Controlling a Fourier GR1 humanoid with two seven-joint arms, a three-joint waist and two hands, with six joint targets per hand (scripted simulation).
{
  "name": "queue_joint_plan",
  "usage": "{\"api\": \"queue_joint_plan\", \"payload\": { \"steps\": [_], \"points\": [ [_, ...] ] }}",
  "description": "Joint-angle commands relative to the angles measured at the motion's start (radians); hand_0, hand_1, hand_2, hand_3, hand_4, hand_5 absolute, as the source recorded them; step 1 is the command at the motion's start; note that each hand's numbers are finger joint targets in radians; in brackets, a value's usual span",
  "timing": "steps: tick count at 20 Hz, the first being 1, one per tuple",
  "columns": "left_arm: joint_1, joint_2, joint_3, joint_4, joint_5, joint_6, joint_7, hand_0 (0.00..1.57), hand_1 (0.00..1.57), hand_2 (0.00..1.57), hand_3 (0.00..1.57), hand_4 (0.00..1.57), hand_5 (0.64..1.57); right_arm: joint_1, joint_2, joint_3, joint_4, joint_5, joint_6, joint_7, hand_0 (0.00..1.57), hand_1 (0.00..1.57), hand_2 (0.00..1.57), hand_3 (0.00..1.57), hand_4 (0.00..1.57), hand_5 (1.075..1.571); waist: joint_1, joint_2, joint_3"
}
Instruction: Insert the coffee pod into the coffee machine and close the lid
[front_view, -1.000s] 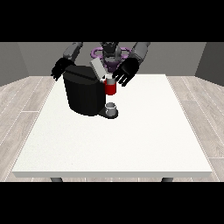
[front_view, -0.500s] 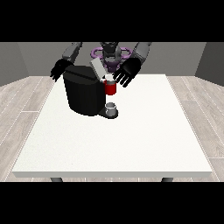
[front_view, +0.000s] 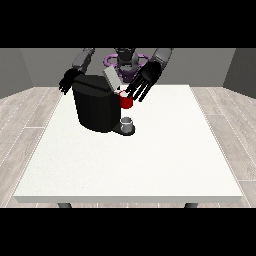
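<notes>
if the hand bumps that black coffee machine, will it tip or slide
Probably neither, easily. The coffee machine is a squat, wide block sitting flat on the table, so it looks stable and fairly heavy. A side push would more likely slide it on the smooth top than tip it. Its raised lid looks thin and hinged, so the hand at the view's right could swing it.

Machine (front_view: 97, 107) on table (front_view: 150, 160), far-left; cup (front_view: 127, 122) before it.

– Where is the coffee machine (front_view: 97, 107)?

– It is the big black box on the far left part of the white table (front_view: 150, 160). Its grey lid (front_view: 111, 77) is tilted up, so it is open.

– And the coffee pod (front_view: 126, 100)?

– It is red and sits at the machine's front, above a small grey cup (front_view: 127, 122).
</notes>
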Motion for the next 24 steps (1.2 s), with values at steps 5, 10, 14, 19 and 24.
{"api": "queue_joint_plan", "payload": {
  "steps": [5,10,14,19,24],
  "points": [
    [0.017,-0.045,-0.003,-0.028,-0.004,-0.020,0.033,0.00,0.00,0.00,0.00,0.00,1.571,-0.009,-0.062,-0.078,0.066,-0.051,0.040,-0.007,0.00,0.00,0.00,0.00,0.34,1.571,0.036,-0.048,-0.0007],
    [0.054,-0.016,0.008,-0.034,0.007,-0.065,-0.001,0.00,0.00,0.00,0.00,0.00,1.571,0.046,-0.006,-0.037,0.070,-0.006,-0.020,-0.033,0.00,0.00,0.00,0.00,0.42,1.571,0.076,-0.100,-0.0011],
    [0.121,-0.121,0.033,-0.069,0.055,-0.025,0.033,0.00,0.00,0.00,0.00,0.00,1.571,0.054,-0.051,-0.097,0.093,-0.067,0.021,0.008,0.00,0.00,0.00,0.00,0.38,1.571,0.112,-0.171,-0.0010],
    [0.232,-0.241,0.208,-0.068,0.276,-0.008,-0.018,0.00,0.00,0.00,0.00,0.25,1.571,0.160,-0.011,-0.070,0.091,-0.022,-0.037,0.004,0.00,0.00,0.00,0.00,0.43,1.571,0.190,-0.297,-0.0029],
    [0.397,-0.325,0.256,-0.084,0.367,-0.009,-0.073,0.00,0.00,0.00,0.00,0.00,1.571,0.216,-0.042,-0.111,0.085,-0.060,-0.007,0.001,0.00,0.00,0.00,0.00,0.37,1.571,0.241,-0.385,-0.0019]
  ]
}}
